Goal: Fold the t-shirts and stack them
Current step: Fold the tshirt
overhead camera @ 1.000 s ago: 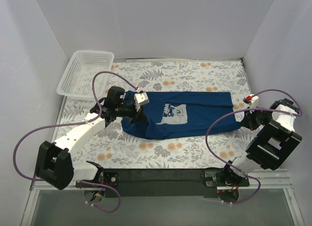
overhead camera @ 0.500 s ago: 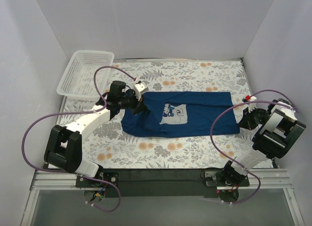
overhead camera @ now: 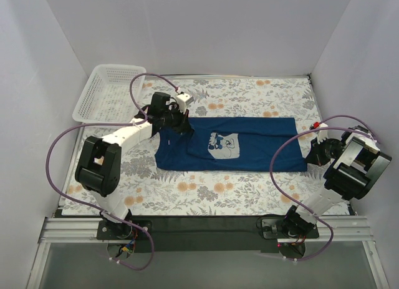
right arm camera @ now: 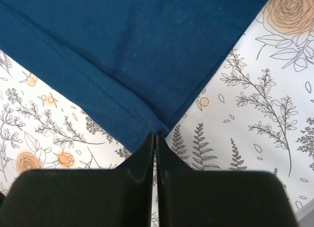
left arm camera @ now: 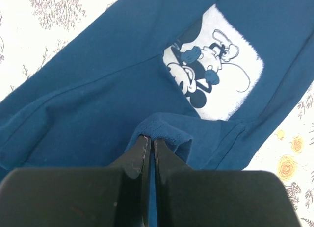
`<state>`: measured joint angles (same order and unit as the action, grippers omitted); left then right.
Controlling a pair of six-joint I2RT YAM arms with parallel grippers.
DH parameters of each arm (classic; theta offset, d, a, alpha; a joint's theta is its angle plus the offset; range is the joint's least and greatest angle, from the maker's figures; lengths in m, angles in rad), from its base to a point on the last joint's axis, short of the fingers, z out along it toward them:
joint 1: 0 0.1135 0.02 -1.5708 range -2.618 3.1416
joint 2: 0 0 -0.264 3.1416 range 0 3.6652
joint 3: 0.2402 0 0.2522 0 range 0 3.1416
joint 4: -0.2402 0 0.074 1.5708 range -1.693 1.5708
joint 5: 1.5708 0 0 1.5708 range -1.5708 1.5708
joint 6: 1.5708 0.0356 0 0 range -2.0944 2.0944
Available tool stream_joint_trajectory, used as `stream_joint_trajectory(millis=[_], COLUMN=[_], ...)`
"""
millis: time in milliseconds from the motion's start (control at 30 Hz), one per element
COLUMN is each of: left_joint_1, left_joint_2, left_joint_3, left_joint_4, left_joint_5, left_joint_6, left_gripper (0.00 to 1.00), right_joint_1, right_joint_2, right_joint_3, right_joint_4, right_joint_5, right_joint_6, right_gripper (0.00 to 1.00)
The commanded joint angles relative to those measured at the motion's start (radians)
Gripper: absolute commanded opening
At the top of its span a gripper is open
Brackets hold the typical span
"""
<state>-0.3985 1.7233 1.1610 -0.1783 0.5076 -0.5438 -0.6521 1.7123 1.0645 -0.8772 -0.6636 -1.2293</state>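
The dark navy t-shirt (overhead camera: 249,145) lies stretched across the middle of the floral table, its pale mouse print (overhead camera: 222,145) facing up. My left gripper (overhead camera: 182,125) is shut on a fold of the t-shirt's collar edge (left arm camera: 164,130) at the shirt's upper left, the print (left arm camera: 216,75) just beyond the fingertips. My right gripper (overhead camera: 310,155) is shut on the hem corner of the t-shirt (right arm camera: 156,126) at its right end, low over the table.
A white mesh basket (overhead camera: 110,93) stands at the back left corner of the table. White walls enclose the table on the left, back and right. Purple cables loop from both arms. The floral cloth (overhead camera: 206,195) shows in front of the shirt.
My left gripper has carried the shirt's left edge toward the back, flattening that end. My right gripper has held its corner almost still.
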Motion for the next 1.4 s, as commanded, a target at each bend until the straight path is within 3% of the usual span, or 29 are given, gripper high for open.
stream_joint_trajectory(millis=[0,567,900,1367], left_joint_1=[0.004,0.004,0.006,0.012], left_joint_2=[-0.002,-0.059,-0.111,0.005], left_joint_3=[0.058,-0.023,-0.05,0.029], left_joint_4=[-0.021,0.01,0.042,0.033], left_joint_5=[-0.035,-0.072,-0.034,-0.087], left_joint_6=[-0.013,-0.007,-0.053,-0.1], left_gripper=[0.0,0.0,0.0,0.0], right_joint_1=[0.002,0.002,0.003,0.002], right_joint_2=[0.009,0.018,0.015,0.023], right_joint_3=[0.003,-0.009,-0.058,-0.072], right_joint_4=[0.035,0.129,0.264,0.294], right_joint_5=[0.002,-0.111,-0.068,-0.036], right_joint_6=[0.022,0.134,0.258,0.278], right_gripper=[0.01,0.01,0.01,0.01])
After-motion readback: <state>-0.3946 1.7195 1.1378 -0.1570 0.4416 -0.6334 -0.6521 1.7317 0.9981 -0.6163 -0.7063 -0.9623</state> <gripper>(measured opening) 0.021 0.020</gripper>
